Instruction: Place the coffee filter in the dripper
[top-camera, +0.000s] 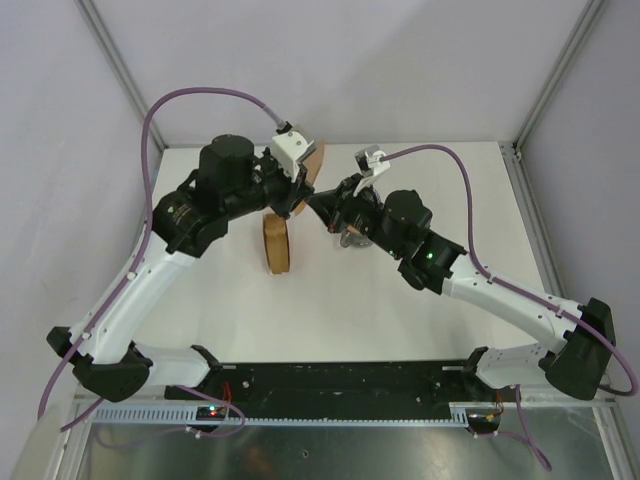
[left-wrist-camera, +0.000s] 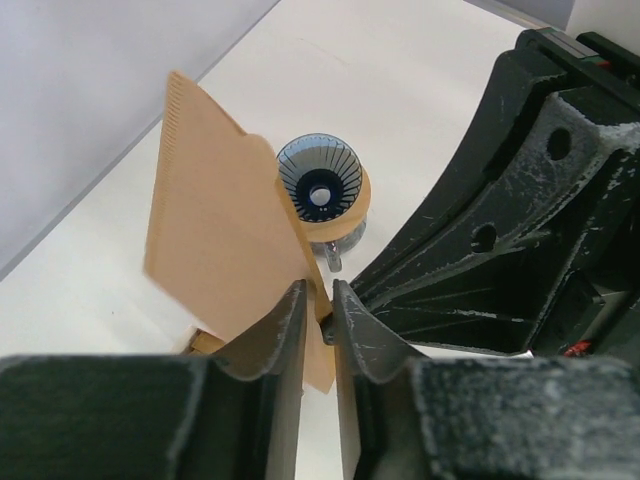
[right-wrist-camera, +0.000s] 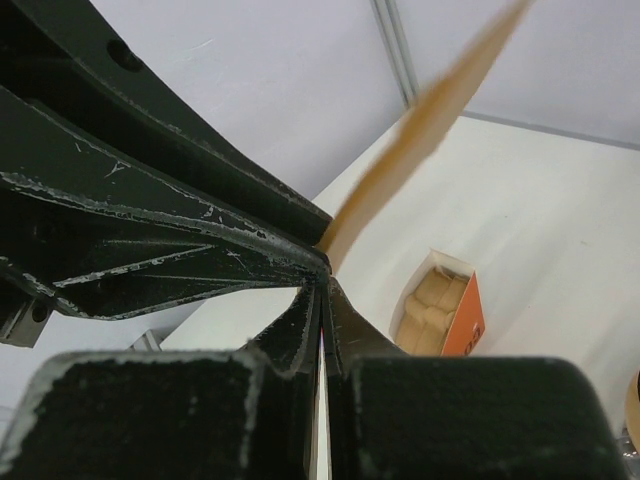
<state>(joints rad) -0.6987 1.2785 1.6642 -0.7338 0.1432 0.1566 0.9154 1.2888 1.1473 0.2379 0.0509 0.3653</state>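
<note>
The coffee filter (left-wrist-camera: 215, 235) is a thin brown fan-shaped sheet held upright in the air. My left gripper (left-wrist-camera: 318, 295) is slightly open around its lower corner. My right gripper (right-wrist-camera: 325, 280) is shut on the same sheet's edge, and the filter (right-wrist-camera: 425, 125) rises away from its tips. The two grippers meet tip to tip (top-camera: 312, 198) at the table's back middle, with the filter (top-camera: 313, 160) sticking up behind them. The dripper (left-wrist-camera: 322, 190), a blue ribbed cone in a tan wooden collar, stands on the table just beyond the filter, mouth open. In the top view my right arm mostly hides it.
An orange box with a stack of brown filters (top-camera: 278, 243) stands just in front of the left gripper; it also shows in the right wrist view (right-wrist-camera: 440, 315). The white table (top-camera: 330, 310) is ringed by grey walls and metal frame posts.
</note>
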